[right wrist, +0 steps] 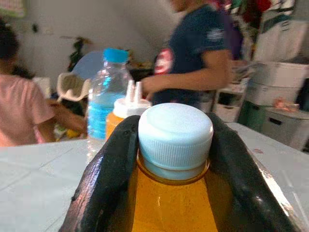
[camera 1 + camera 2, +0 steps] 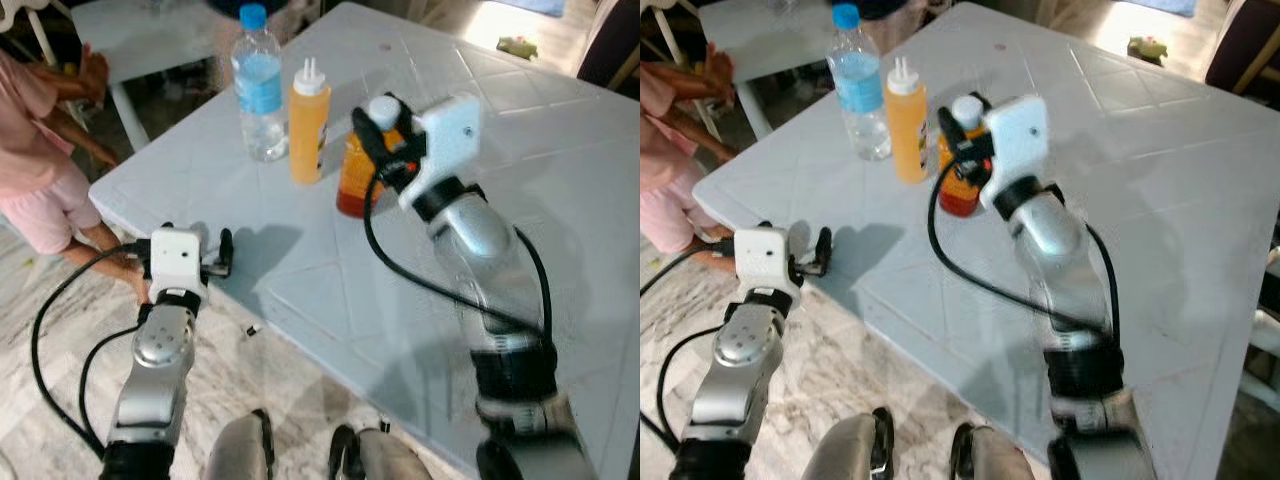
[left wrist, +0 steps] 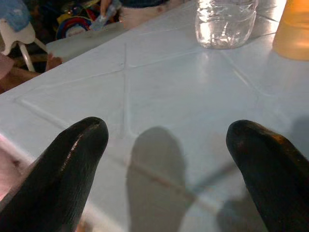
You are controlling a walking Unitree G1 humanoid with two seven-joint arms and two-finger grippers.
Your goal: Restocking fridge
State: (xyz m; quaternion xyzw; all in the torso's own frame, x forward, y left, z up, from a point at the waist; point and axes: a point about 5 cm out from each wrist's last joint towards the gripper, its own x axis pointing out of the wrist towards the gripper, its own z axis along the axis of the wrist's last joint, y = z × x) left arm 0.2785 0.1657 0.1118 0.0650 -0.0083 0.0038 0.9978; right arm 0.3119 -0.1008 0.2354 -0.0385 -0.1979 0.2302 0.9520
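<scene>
Right gripper [image 1: 174, 159]: you've got the fingers closed around the neck of the juice bottle [image 2: 352, 180], just under its white cap [image 1: 175, 136].
Juice bottle: upright on the white table [image 2: 560, 160], beside the orange squeeze bottle [image 2: 309, 122] and the water bottle [image 2: 259, 84].
Key relation: the bottle's long axis is vertical (so I'd guess straight up is your cleanest lift).
Left gripper [image 3: 166, 159]: fingers apart, holding nothing, at the table's near edge, well away.
</scene>
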